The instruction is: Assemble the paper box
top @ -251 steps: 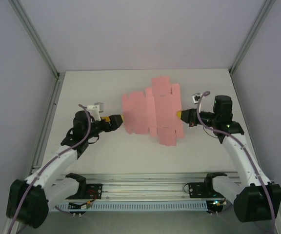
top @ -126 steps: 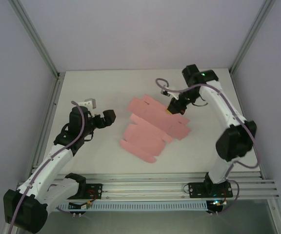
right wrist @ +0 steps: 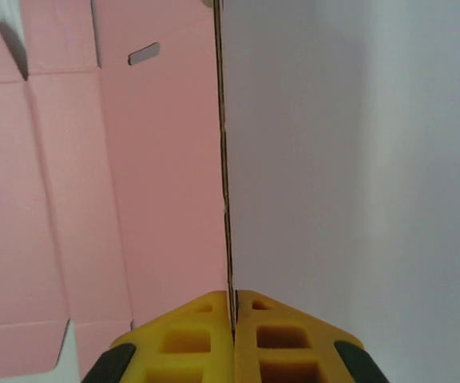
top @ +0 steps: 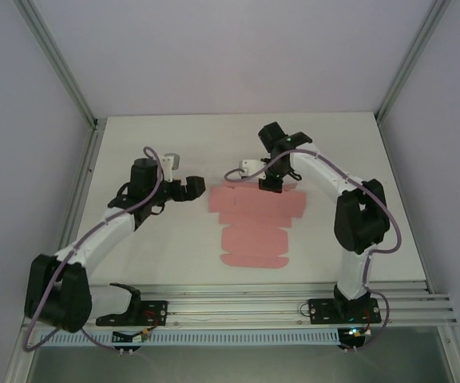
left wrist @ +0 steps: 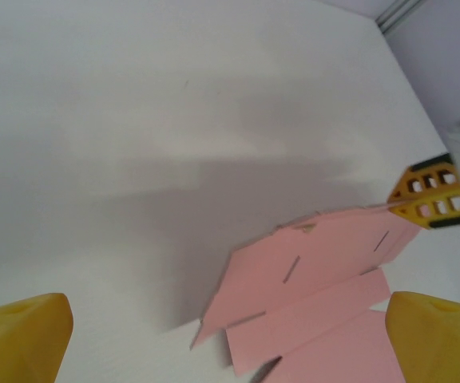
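Note:
The paper box [top: 251, 225] is a flat salmon-pink die-cut sheet with flaps and slots, lying mid-table. My right gripper [top: 271, 184] is at its far edge, shut on that edge. In the right wrist view the yellow fingertips [right wrist: 190, 343] pinch the card edge-on at my right gripper [right wrist: 231, 319], with the paper box [right wrist: 134, 191] spreading to the left. My left gripper [top: 193, 190] stands open just left of the sheet, apart from it. In the left wrist view my left gripper [left wrist: 230, 343] has wide-apart yellow tips framing the paper box [left wrist: 326, 279], whose far panel is lifted by the right fingers [left wrist: 431, 193].
The white table [top: 150, 239] is bounded by grey walls and aluminium posts [top: 58, 68] at the back corners. A metal rail [top: 238, 302] with both arm bases runs along the near edge. Bare table lies left, right and behind the sheet.
My right arm has swung from the sheet's right side round to its far side, still shut on it. The sheet has turned and slid nearer. My left gripper pulled back, then returned beside it.

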